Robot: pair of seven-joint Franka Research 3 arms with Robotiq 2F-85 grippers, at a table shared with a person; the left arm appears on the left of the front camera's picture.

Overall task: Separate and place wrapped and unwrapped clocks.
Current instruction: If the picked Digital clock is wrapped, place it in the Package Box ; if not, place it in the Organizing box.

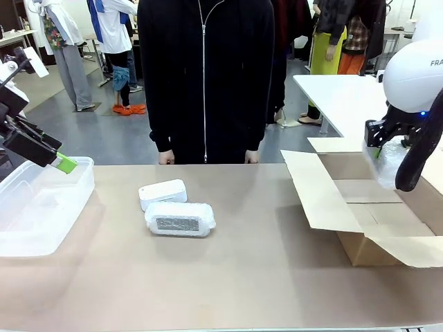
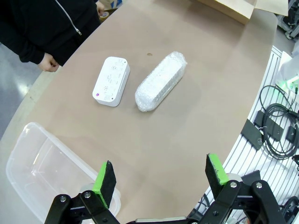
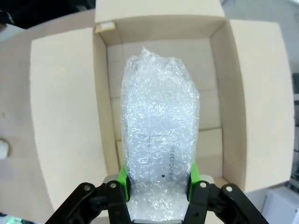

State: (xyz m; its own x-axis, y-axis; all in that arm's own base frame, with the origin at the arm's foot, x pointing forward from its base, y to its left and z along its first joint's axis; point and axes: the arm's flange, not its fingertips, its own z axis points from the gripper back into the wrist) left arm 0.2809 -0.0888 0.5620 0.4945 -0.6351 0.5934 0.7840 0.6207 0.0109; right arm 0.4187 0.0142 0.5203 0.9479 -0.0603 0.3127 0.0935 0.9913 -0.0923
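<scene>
A bubble-wrapped clock (image 3: 160, 130) hangs above the open cardboard box (image 3: 243, 107), and my right gripper (image 3: 158, 175) is shut on it. In the front view that wrapped clock (image 1: 387, 162) shows over the box (image 1: 367, 221) at the right. A bare white clock (image 1: 163, 193) and a second wrapped clock (image 1: 180, 219) lie side by side at mid-table. My left gripper (image 2: 161, 177) is open, high over the table near the clear bin's (image 2: 42, 172) corner, with the bare clock (image 2: 111, 81) and wrapped clock (image 2: 161, 81) beyond it. The left gripper's green fingertip (image 1: 66, 164) shows above the bin (image 1: 41, 207).
A person in a black zip jacket (image 1: 205, 76) stands at the far edge with both hands at the table's rim. The box's flaps (image 1: 315, 190) spread onto the table. Cables and a slotted rail (image 2: 275, 135) lie past the table's near edge.
</scene>
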